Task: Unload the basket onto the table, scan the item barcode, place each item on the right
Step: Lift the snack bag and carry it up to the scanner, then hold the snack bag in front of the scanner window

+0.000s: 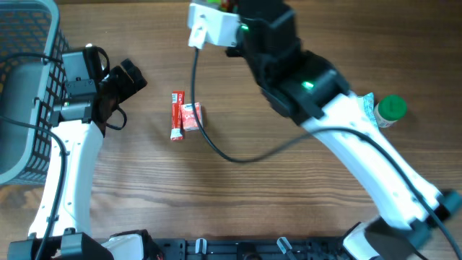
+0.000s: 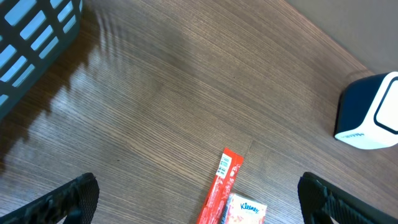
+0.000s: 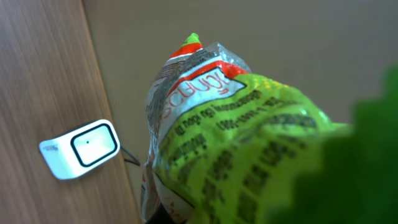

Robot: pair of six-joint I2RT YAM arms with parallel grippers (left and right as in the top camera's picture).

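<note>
A crinkled green snack packet with red and white print fills the right wrist view. My right gripper is shut on it at the table's far edge, its fingers hidden behind the packet. The white barcode scanner stands on the table beneath that gripper, and its window faces up below the packet. My left gripper stands wide open and holds nothing, hovering near a red stick pack and a small Kleenex pack.
The red stick pack and Kleenex pack lie mid-table beside the right arm's black cable. A grey wire basket stands at the left edge. A green-capped bottle lies at the right, by the right arm.
</note>
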